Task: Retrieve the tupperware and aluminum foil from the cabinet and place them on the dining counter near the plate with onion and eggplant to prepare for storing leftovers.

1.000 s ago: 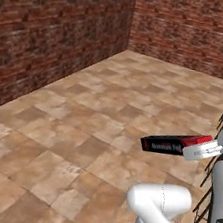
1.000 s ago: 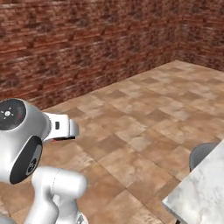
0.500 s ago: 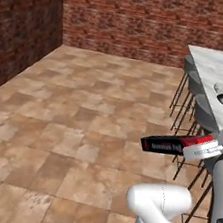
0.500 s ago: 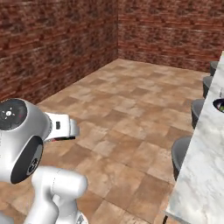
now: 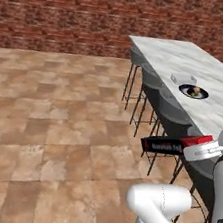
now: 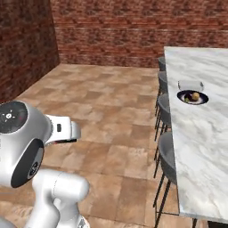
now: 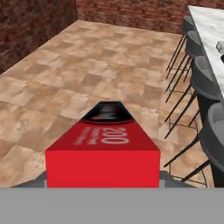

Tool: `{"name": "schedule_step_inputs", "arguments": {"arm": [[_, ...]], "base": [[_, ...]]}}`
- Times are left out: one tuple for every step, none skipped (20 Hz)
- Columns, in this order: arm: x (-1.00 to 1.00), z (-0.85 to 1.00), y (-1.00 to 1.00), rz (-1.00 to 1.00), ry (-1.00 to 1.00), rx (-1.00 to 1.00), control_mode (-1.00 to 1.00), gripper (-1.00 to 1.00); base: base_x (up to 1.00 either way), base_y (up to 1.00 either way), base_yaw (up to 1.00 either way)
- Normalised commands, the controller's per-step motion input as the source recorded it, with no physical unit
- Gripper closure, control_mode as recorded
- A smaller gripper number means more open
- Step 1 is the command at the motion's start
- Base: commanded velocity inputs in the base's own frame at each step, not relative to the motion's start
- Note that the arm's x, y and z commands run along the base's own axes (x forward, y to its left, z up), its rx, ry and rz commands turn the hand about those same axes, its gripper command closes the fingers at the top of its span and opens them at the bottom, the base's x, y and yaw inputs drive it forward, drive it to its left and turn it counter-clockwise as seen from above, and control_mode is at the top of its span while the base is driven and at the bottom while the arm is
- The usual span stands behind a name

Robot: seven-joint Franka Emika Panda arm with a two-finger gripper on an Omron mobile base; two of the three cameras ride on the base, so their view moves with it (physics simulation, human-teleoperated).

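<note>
My gripper (image 5: 202, 148) is shut on the aluminum foil (image 5: 173, 144), a long black box with a red end, held level above the floor beside the stools. In the hand view the aluminum foil (image 7: 103, 151) runs straight away from the camera, red end nearest. The dining counter (image 5: 220, 107) stretches off to the right. On it stands the dark plate (image 5: 194, 92) with the tan onion (image 6: 195, 95); the eggplant is too dark to pick out. The pale tupperware (image 5: 183, 79) lies just beyond the plate. From the right base view, the plate (image 6: 192, 97) and tupperware (image 6: 190, 85) sit near the counter's left edge, on the stool side.
Grey bar stools (image 5: 171, 112) line the near side of the counter between me and the top. Open tiled floor (image 5: 56, 125) spreads to the left. A brick wall (image 5: 97, 15) closes the far side, and another brick wall (image 6: 22, 49) stands at the left.
The base has turned, so both base views swept from bare floor and brick wall round to the counter, plate and tupperware. The arm keeps the foil in the same pose.
</note>
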Motion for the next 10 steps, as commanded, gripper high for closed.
{"name": "schedule_step_inputs", "arguments": {"arm": [[0.0, 0.0, 0.0, 0.0, 0.0, 0.0, 1.0, 1.0], [0.0, 0.0, 0.0, 0.0, 0.0, 0.0, 1.0, 1.0], [0.0, 0.0, 0.0, 0.0, 0.0, 0.0, 1.0, 1.0], [0.0, 0.0, 0.0, 0.0, 0.0, 0.0, 1.0, 1.0], [0.0, 0.0, 0.0, 0.0, 0.0, 0.0, 1.0, 1.0], [0.0, 0.0, 0.0, 0.0, 0.0, 0.0, 1.0, 1.0], [0.0, 0.0, 0.0, 0.0, 0.0, 0.0, 1.0, 1.0], [0.0, 0.0, 0.0, 0.0, 0.0, 0.0, 1.0, 1.0], [0.0, 0.0, 0.0, 0.0, 0.0, 0.0, 1.0, 1.0], [0.0, 0.0, 0.0, 0.0, 0.0, 0.0, 1.0, 1.0]], "base": [[0.69, 0.53, -0.56], [0.74, 0.52, -0.56], [0.79, 0.56, -0.56], [0.84, 0.59, -0.56], [0.89, 0.63, -0.57], [0.88, 0.59, -0.57], [0.85, 0.56, -0.57], [0.82, 0.51, -0.57], [0.81, 0.5, -0.57], [0.81, 0.52, -0.56]]}}
